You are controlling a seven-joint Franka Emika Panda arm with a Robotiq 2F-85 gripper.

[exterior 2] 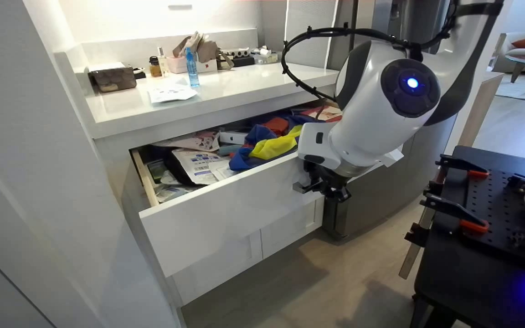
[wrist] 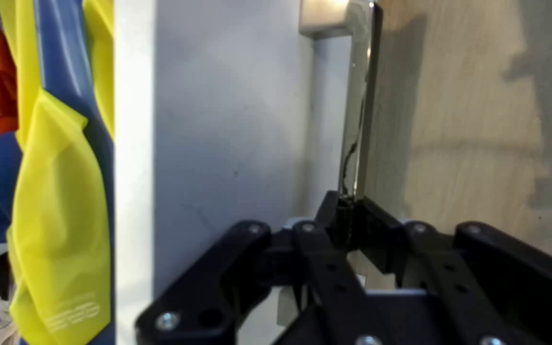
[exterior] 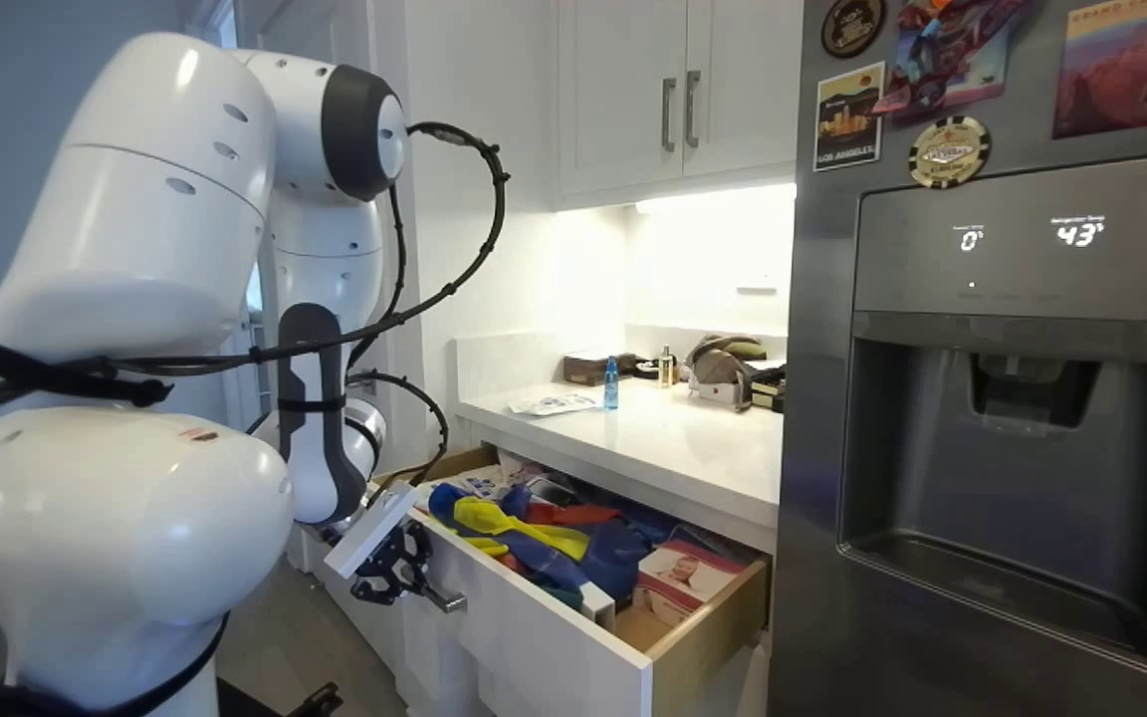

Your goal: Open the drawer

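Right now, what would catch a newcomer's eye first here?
Probably the white arm, filling one side of an exterior view, its black fingers closed on a silver handle. That handle's drawer stands open beneath the counter, a yellow-and-blue bundle inside. Beside it, the grey fridge shows a glowing 43.

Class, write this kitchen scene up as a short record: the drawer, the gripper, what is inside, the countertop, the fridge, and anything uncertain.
Drawer: white-fronted, standing open, light wooden sides showing
Gripper: closed on the drawer's silver bar handle
Inside: yellow and blue material, plus a box printed with a face
Countertop: upright blue bottle and a brown case, among other items
Fridge: beside the drawer, display panel reading 0 and 43
Uncertain: whether the drawer has reached its full travel
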